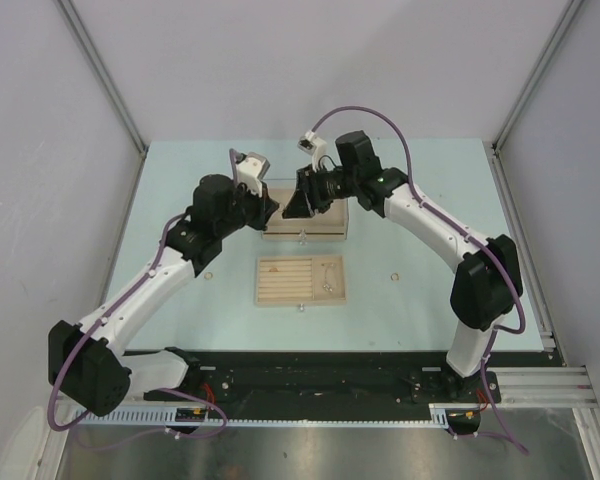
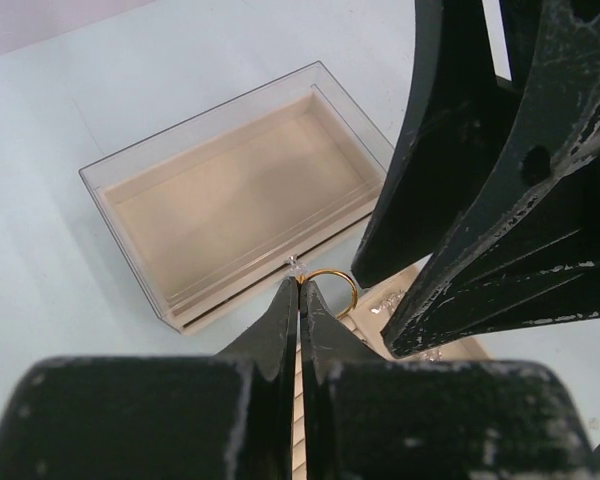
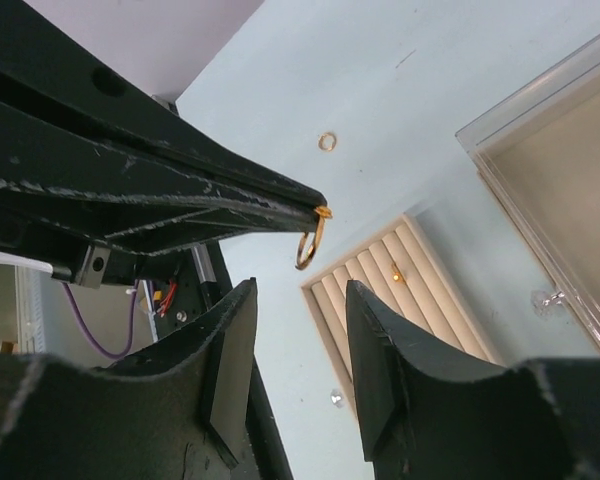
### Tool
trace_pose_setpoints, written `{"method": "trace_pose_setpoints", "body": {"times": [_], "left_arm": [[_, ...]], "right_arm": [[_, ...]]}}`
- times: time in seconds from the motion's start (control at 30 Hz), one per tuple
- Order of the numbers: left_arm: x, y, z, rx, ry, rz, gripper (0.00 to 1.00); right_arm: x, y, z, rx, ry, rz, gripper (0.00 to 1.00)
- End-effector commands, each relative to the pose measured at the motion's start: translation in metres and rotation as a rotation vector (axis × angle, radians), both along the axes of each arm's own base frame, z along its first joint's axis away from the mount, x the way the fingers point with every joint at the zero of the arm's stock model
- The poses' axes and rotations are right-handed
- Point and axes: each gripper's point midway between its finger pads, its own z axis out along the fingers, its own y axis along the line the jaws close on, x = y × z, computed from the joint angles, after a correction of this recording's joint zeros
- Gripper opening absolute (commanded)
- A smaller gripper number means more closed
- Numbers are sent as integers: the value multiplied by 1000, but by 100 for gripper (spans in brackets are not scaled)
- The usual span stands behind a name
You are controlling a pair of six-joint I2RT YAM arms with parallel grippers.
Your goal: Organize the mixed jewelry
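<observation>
Pinching a gold ring (image 2: 330, 271) by its rim in my clamped left gripper (image 2: 300, 287), up off the table by the clear box (image 2: 230, 190), I'd hold steady until my partly open right gripper (image 3: 300, 290) closes squarely on the band, then release.

A: Anything legible on the slotted tray (image 1: 300, 281) or the clear box (image 2: 240, 195)?
B: No text, label or number can be read there.
A: And the gold ring (image 2: 332, 270)?
B: Too small to tell.
</observation>
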Motion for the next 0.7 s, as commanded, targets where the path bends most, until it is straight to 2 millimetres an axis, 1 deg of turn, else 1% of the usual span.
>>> {"method": "trace_pose_setpoints", "body": {"times": [0.0, 0.13, 0.47, 0.57, 0.67], "left_arm": [[-1, -6, 29, -52, -65, 1, 0], [-4, -9, 27, -53, -63, -9, 0], [-6, -8, 30, -53, -76, -6, 0], [-5, -8, 28, -49, -75, -3, 0], [-5, -8, 28, -50, -74, -6, 0]], "right_arm": [[7, 9, 29, 43, -80, 1, 45], [11, 9, 27, 35, -77, -7, 44], [10, 11, 22, 23, -74, 5, 36], [10, 10, 21, 19, -75, 3, 33], [10, 10, 22, 18, -79, 5, 27]]}}
